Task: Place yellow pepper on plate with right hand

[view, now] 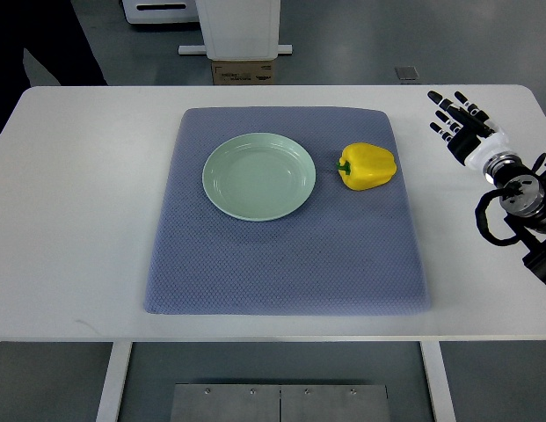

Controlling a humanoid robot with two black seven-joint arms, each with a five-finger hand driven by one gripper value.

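Pepper [368, 166], yellow and lying on its side on the blue mat [281, 264] just right of the empty plate [258, 176], awaits the right hand [459, 123], which hovers spread and empty over the tabletop [79, 202], well apart.

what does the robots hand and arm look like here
Only the right hand shows. It has black segmented fingers with pale bands at the joints, joined to a white cuff and a silver metal wrist ring. Behind that, the forearm is dark, with black cables looping out beside it. No left arm is in view.
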